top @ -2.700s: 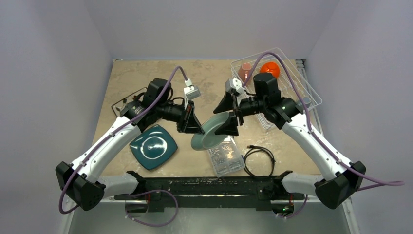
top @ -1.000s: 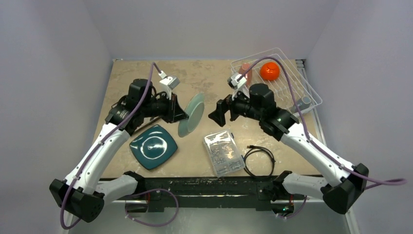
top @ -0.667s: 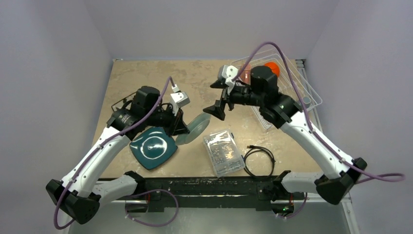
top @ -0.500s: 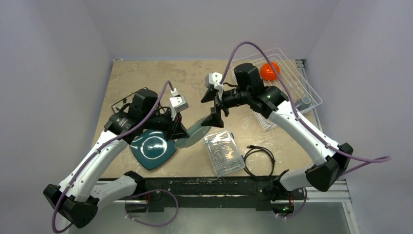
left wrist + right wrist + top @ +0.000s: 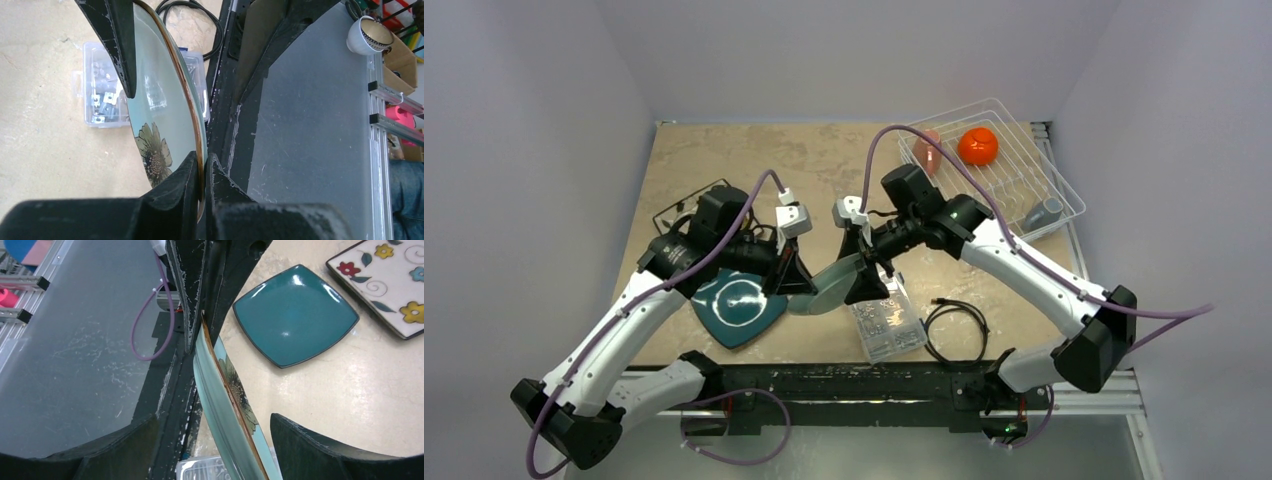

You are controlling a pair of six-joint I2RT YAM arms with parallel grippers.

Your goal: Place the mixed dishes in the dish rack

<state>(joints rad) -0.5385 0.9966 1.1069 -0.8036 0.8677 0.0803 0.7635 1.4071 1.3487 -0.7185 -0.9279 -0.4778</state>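
Both arms bend inward, grippers nearly meeting. The left gripper (image 5: 202, 162) is pinched tight on the rim of the pale green round flowered plate (image 5: 165, 115). The right gripper (image 5: 212, 417) gapes wide, one finger either side of it.

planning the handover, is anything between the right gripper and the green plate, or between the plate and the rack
Nothing visible. The right gripper stands open astride the plate, which the left gripper clamps by its rim. The table between plate and rack looks bare; only the right arm itself lies along that line.
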